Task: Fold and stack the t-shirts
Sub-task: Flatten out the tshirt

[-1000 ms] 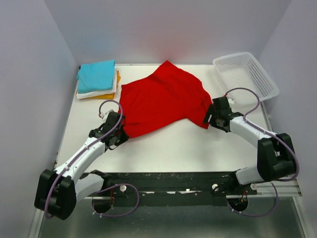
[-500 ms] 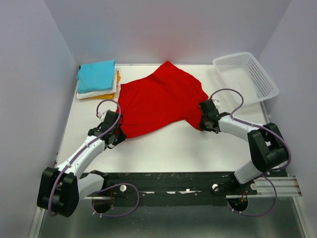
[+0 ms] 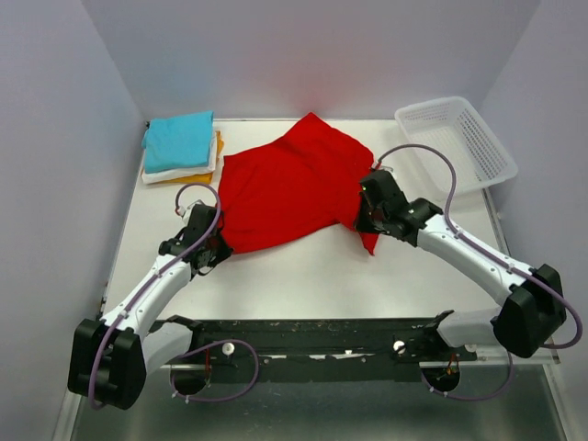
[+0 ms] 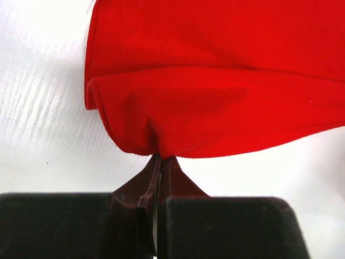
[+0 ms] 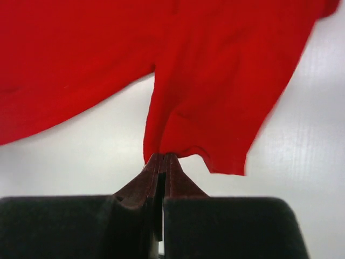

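1. My left jaws are pinched shut on the red shirt (image 4: pixel 215 81), its hem bunched at their tips.
2. My right jaws are clamped shut on its opposite edge.
3. Beyond both, it spreads over the desk (image 3: pixel 312 266).
4. Farthest past my left jaws: the folded stack (image 3: pixel 179 142).

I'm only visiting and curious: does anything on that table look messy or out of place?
Only the red t-shirt: it lies rumpled and askew in the middle, unlike the neat stack of folded shirts in the far left corner. The left hand and right hand each pinch an edge of it.
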`<state>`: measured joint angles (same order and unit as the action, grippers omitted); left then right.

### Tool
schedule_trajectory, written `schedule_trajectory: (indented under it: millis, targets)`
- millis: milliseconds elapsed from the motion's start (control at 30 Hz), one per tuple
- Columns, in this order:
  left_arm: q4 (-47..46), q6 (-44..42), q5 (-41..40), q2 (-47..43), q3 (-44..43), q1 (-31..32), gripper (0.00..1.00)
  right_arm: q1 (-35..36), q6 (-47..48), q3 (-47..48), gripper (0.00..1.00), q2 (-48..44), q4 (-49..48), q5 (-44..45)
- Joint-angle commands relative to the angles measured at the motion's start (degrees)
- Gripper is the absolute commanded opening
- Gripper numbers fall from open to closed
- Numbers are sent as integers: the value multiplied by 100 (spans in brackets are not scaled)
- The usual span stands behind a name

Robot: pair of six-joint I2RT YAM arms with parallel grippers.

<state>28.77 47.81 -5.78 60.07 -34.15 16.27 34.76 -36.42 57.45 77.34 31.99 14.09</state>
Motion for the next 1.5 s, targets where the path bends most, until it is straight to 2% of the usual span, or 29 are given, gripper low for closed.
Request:
schedule_trajectory:
  millis: [0, 33, 67, 100, 167, 267, 367, 467, 600, 700, 1000, 1167, 1367, 1467]
  targets:
    - [-116, -116, 80, -180, -72, -72, 0, 290, -175, 336, 1, -79, 1465, -1317]
    - [-125, -124, 116, -181, -78, -87, 0, 348, -137, 237, 3, -21, 1438, -1703]
    - [-126, -128, 128, -173, -75, -89, 0, 360, -120, 159, 9, 33, 1406, -1972]
    - [-144, -136, 146, -164, -82, -97, 0, 364, -89, 40, 19, 60, 1337, -2028]
    - [-116, -133, 172, -133, -98, -105, 0, 364, -52, -47, 49, 73, 1365, -1674]
    - [-103, -137, 174, -140, -44, -111, 0, 364, -109, -33, 79, -97, 1619, -619]
    - [-169, -106, 212, -153, 40, -121, 0, 363, -207, -222, 87, -445, 1505, 12]
    - [-172, -105, 239, -143, 69, -129, 0, 364, -8, -724, 86, -646, 1006, -361]
    - [-197, -99, 267, -149, 139, -133, 0, 364, -805, -1176, 78, -402, 924, -405]
    - [-333, -98, 387, -147, 221, -142, 0, 364, -877, -1396, 76, -195, 519, -678]
    - [-359, -107, 405, -83, 294, -151, 0, 574, -860, -1129, 70, 864, 470, -236]
    - [-346, -110, 380, -57, 297, -176, 0, 832, -1099, -1114, 64, 1032, 732, 54]
    - [-313, -80, 326, -126, 350, -185, 0, 978, -1570, -1248, 41, 1230, 1109, 428]
    - [-310, -62, 348, -180, 416, -186, 0, 970, -1699, -1691, 22, 932, 510, 150]
